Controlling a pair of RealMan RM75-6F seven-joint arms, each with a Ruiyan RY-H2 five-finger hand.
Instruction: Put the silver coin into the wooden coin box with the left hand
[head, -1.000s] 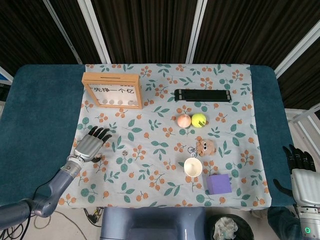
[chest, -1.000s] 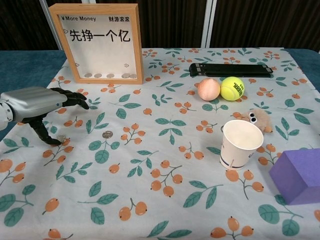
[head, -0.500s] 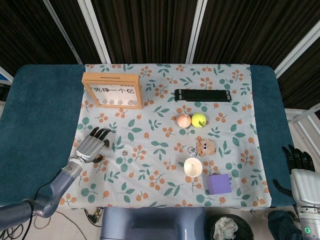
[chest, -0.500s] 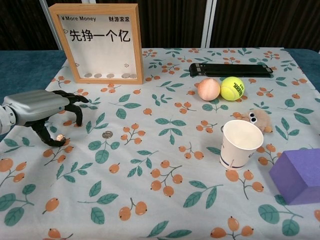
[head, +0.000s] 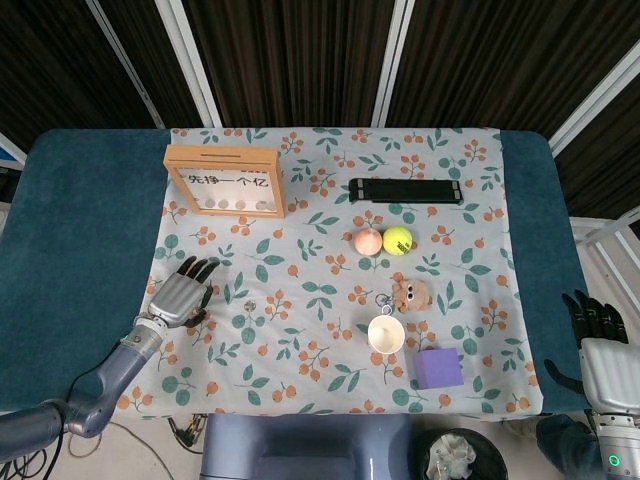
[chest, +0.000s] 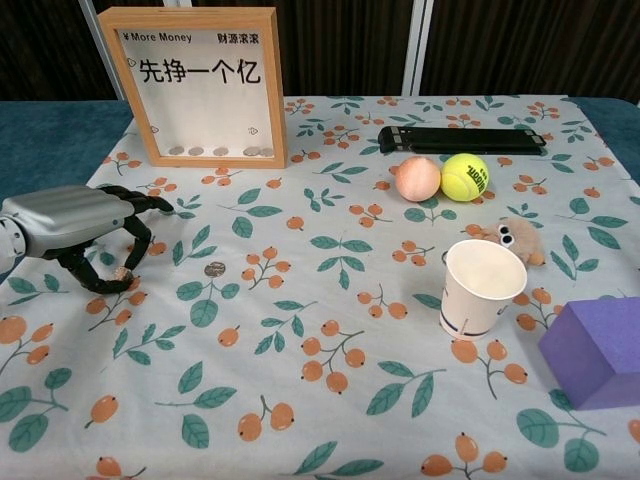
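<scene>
The wooden coin box (chest: 200, 85) stands upright at the back left of the floral cloth, with several coins behind its window; its top slot shows in the head view (head: 225, 152). My left hand (chest: 75, 225) lies low over the cloth's left edge, fingers curled down. Its thumb and a fingertip meet on a small pale coin (chest: 122, 271) that sits at cloth level. A second, grey coin (chest: 214, 268) lies flat a little to the right, apart from the hand. My right hand (head: 600, 345) hangs off the table's right side, fingers apart and holding nothing.
A paper cup (chest: 482, 288), a purple block (chest: 598, 350) and a plush toy (chest: 518, 240) stand at the front right. A peach-coloured ball (chest: 416, 179), a tennis ball (chest: 465, 176) and a black bar (chest: 462, 139) lie further back.
The left hand's fingers have curled in from a spread pose, and thumb and fingertip have closed on the small coin. The right hand has not moved.
</scene>
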